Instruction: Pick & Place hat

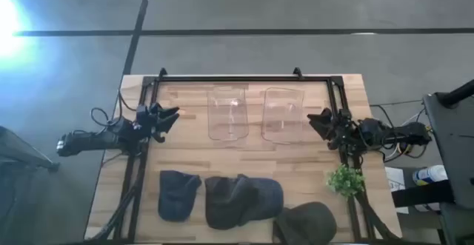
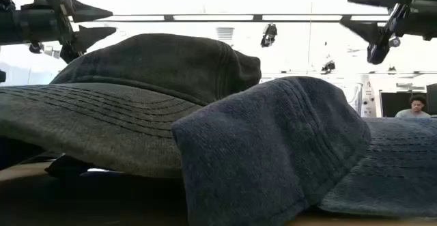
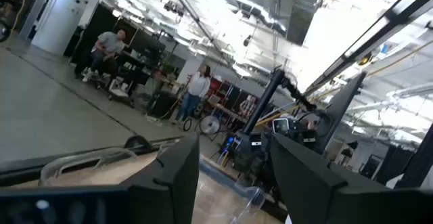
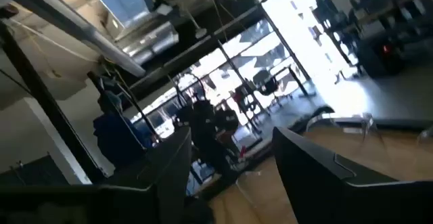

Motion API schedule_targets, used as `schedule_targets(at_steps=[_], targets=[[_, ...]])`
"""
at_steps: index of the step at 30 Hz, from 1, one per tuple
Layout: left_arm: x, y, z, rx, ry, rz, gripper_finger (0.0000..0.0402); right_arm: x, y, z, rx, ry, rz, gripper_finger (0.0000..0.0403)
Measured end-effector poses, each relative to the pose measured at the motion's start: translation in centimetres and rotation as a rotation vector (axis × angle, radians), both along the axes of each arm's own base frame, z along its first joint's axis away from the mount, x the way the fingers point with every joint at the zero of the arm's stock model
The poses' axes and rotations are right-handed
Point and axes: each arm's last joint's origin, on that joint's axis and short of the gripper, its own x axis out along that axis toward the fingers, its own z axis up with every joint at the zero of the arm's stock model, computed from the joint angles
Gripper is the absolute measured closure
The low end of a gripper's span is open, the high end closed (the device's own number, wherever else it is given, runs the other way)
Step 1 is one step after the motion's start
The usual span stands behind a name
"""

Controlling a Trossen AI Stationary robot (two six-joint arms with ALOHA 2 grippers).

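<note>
Four hats lie in a row near one long table edge in the high view: a blue-grey hat (image 1: 179,193), a dark hat, a blue hat and an olive hat (image 1: 307,221). In the low view a grey-green brimmed hat (image 2: 136,96) and a blue hat (image 2: 273,151) fill the picture. My left gripper (image 1: 169,118) (image 3: 233,183) hangs open above the table's left side. My right gripper (image 1: 320,119) (image 4: 233,176) hangs open above the right side. Both are raised and well away from the hats.
Two clear plastic containers (image 1: 227,113) (image 1: 283,114) stand side by side between the grippers. A small green plant (image 1: 346,180) sits near the table's right edge, beside the olive hat. A black frame (image 1: 244,78) runs around the table. People show in the room beyond.
</note>
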Motion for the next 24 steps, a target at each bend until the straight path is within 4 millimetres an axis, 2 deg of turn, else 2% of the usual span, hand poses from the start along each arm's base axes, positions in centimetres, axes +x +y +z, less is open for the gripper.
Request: schedule_targets(at_steps=[6,21,24], targets=[[0.03,0.0,-0.11,0.0,0.013,-0.001,0.0225,0.18,0.03,-0.6,0.118,0.031,0.034,0.02],[0.03,0.0,-0.1,-0.001,0.011,-0.001,0.0225,0.16,0.02,-0.53,0.108,0.026,0.028,0.02],[0.02,0.0,-0.06,-0.014,0.001,-0.004,0.0225,0.05,-0.02,-0.11,0.242,-0.056,0.056,0.02]])
